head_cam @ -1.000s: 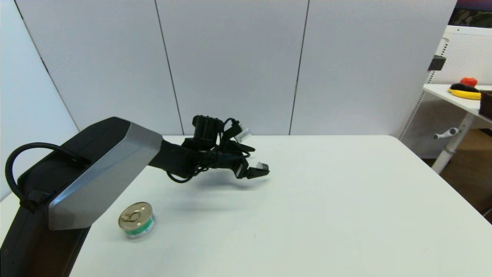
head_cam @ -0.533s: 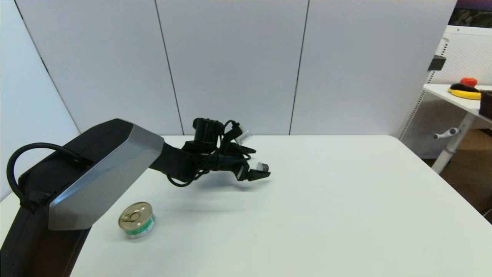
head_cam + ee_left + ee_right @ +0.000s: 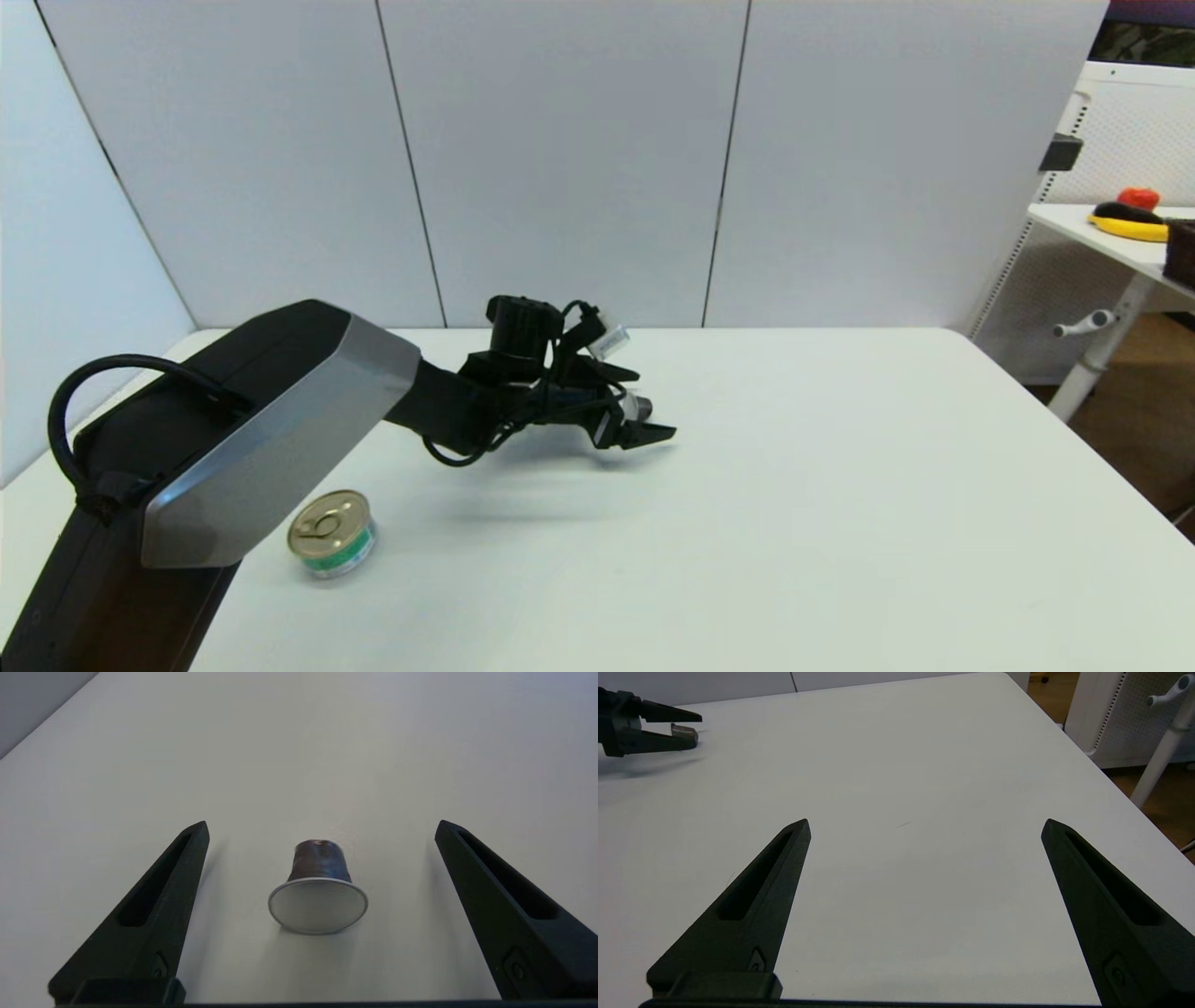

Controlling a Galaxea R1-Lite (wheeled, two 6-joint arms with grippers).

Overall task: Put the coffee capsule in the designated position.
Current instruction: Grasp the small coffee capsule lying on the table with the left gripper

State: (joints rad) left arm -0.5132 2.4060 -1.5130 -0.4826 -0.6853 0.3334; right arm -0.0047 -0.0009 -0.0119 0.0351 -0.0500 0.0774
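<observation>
Left gripper (image 3: 320, 826) spread wide, low over white table (image 3: 794, 485), holding nothing; coffee capsule (image 3: 318, 889) lies on its side on table between two fingers (image 3: 159, 905), touching neither, foil face toward wrist camera; in head view capsule (image 3: 638, 407) sits near table middle, toward far edge; green-labelled tin (image 3: 331, 533) well apart, nearer robot; right gripper (image 3: 924, 823) also spread, empty, above bare table.
</observation>
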